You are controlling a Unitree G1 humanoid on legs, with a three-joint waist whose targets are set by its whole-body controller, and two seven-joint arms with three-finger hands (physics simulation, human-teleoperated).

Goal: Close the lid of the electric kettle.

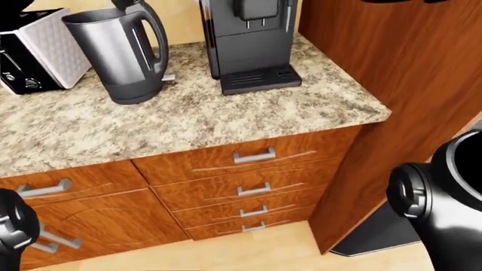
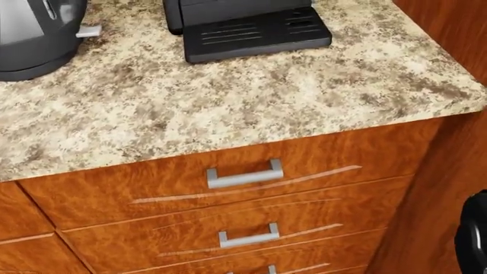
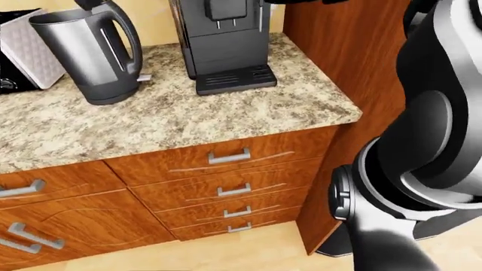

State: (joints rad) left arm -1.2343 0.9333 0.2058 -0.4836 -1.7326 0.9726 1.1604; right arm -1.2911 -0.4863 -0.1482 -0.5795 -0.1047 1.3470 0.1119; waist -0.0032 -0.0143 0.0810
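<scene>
though open, kettle (image 1: 120, 51) lid cut off.

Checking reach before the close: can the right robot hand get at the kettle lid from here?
Probably not yet. The right arm is bent up close in front of the cameras, its hand out of view. The kettle stands far left on the counter, lid raised; nothing blocks it.

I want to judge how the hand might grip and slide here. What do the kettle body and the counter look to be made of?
The electric kettle body looks like brushed metal, judging by its grey satin sheen; its handle and base look like black plastic. The counter looks like polished speckled granite, mottled beige and brown, though it may be laminate.
</scene>
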